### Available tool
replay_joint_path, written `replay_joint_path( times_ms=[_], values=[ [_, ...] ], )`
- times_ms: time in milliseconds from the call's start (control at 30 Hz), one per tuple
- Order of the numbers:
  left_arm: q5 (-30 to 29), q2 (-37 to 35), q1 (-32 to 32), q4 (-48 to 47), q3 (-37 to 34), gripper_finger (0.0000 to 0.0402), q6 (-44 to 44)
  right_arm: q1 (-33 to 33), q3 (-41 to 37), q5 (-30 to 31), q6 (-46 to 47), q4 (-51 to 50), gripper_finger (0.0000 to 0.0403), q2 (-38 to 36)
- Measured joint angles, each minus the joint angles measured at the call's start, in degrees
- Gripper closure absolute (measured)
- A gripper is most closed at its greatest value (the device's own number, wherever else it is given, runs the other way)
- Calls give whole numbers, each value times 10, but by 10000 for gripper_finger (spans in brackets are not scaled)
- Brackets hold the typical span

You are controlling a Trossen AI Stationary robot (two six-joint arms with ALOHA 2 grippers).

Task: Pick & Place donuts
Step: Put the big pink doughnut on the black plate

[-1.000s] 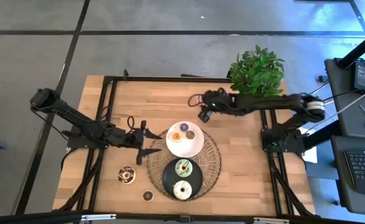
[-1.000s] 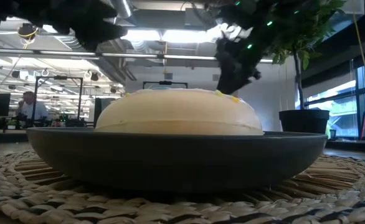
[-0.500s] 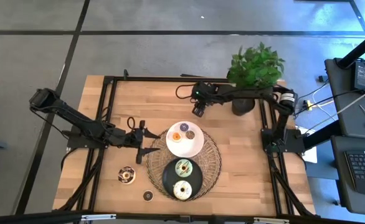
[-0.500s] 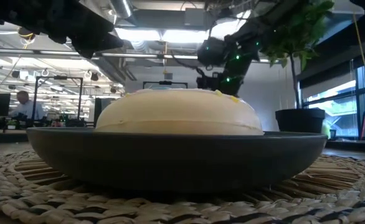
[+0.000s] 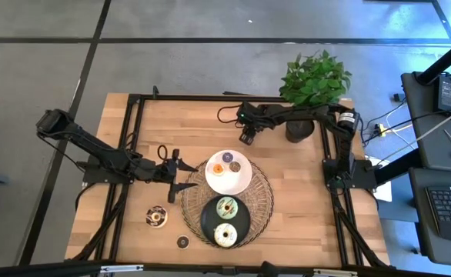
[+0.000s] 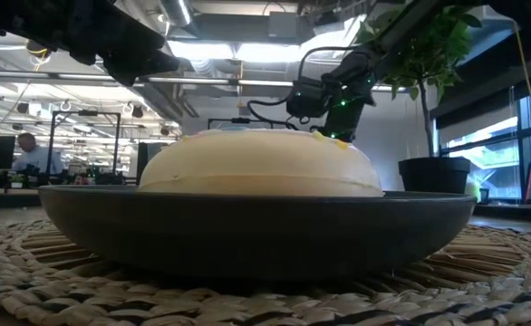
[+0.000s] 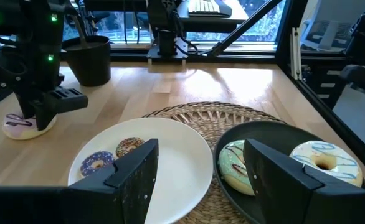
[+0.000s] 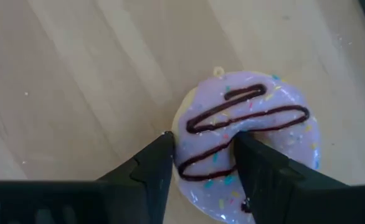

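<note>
Change: my right hand has swung in from beside the plant and dropped onto the pink-striped donut on the back of the surface.
Right hand: fingers narrowing astride 1 side of the ring; grip probably not firm yet.
Left hand: wide, empty, waiting by the white plate.
Meaning: pick is under way.

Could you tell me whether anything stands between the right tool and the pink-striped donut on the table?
Nothing visible does: the right tool is directly over the pink-striped donut, with one finger outside its edge and the other near its hole.
</note>
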Motion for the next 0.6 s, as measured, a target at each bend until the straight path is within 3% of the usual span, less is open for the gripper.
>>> replay_joint_path(
  times_ms=[333, 600],
  values=[
    [0, 0, 0, 0, 0, 171, 0, 4, 0, 2, -2, -9, 357, -2],
    [0, 0, 0, -1, 0, 171, 0, 56, 0, 57, 0, -28, 375, -53]
  ],
)
